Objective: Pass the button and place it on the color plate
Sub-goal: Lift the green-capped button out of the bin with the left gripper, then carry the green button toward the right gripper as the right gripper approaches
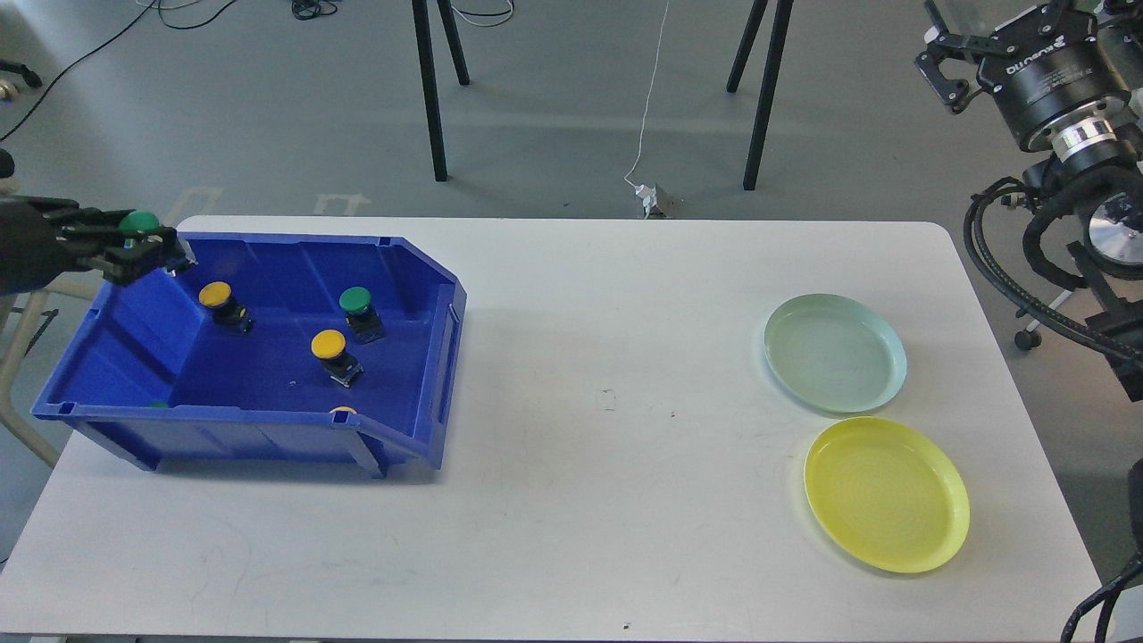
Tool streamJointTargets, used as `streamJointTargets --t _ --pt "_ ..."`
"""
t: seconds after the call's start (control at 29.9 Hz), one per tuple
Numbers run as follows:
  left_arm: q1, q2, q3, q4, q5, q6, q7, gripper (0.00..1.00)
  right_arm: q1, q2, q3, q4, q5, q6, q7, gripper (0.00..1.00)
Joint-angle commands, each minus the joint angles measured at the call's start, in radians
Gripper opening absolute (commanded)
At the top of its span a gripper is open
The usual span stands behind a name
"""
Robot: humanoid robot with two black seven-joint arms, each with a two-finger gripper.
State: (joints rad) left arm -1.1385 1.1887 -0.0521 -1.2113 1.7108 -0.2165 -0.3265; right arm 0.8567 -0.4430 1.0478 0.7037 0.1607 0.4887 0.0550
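Note:
My left gripper (143, 248) is shut on a green button (138, 221) and holds it over the far left corner of the blue bin (420, 268). Inside the bin lie two yellow buttons (215, 294) (328, 343) and a green button (355, 300). Another yellow button (343, 411) and another green button (158, 405) peek over the near wall. A pale green plate (835, 353) and a yellow plate (886, 493) lie on the right of the white table (607, 500). My right gripper (1000, 27) is raised at the top right, off the table, with fingers spread and empty.
Black stand legs (433, 98) and a white cable with a plug (656, 198) are on the floor behind the table. Cables hang along my right arm (1027, 268) past the table's right edge.

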Motion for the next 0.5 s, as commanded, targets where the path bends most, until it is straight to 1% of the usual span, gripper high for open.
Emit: streamJointTargets --t 0.0,0.03,0.1,0.2,0.27,0.4,0.47 --pt "-0.041 -0.036 -0.098 -0.079 -0.037 0.032 0.056 0.32 0.001 -0.016 0.001 0.016 -0.001 -0.059 -0.009 1.0" --pt "-0.041 -0.064 -0.142 -0.094 -0.061 0.04 0.085 0.32 0.001 -0.026 0.001 0.019 0.0 -0.071 -0.012 1.0" --pt "-0.04 -0.122 -0.219 -0.099 -0.106 0.046 0.102 0.32 -0.002 -0.061 0.0 0.046 0.0 -0.064 -0.014 1.0" --pt "-0.04 -0.245 -0.3 -0.1 -0.17 0.049 0.096 0.31 -0.04 -0.109 0.0 0.109 0.0 -0.048 -0.012 1.0" --pt "-0.035 -0.329 -0.337 -0.099 -0.206 0.064 0.095 0.3 -0.059 -0.115 -0.003 0.144 -0.003 -0.048 -0.015 1.0" --pt "-0.03 -0.507 -0.348 -0.08 -0.278 0.133 0.095 0.3 -0.062 -0.114 -0.064 0.203 -0.018 -0.068 -0.014 0.99" --pt "-0.024 -0.593 -0.35 -0.056 -0.322 0.164 0.095 0.3 -0.062 -0.111 -0.104 0.244 -0.02 -0.094 -0.007 0.99"
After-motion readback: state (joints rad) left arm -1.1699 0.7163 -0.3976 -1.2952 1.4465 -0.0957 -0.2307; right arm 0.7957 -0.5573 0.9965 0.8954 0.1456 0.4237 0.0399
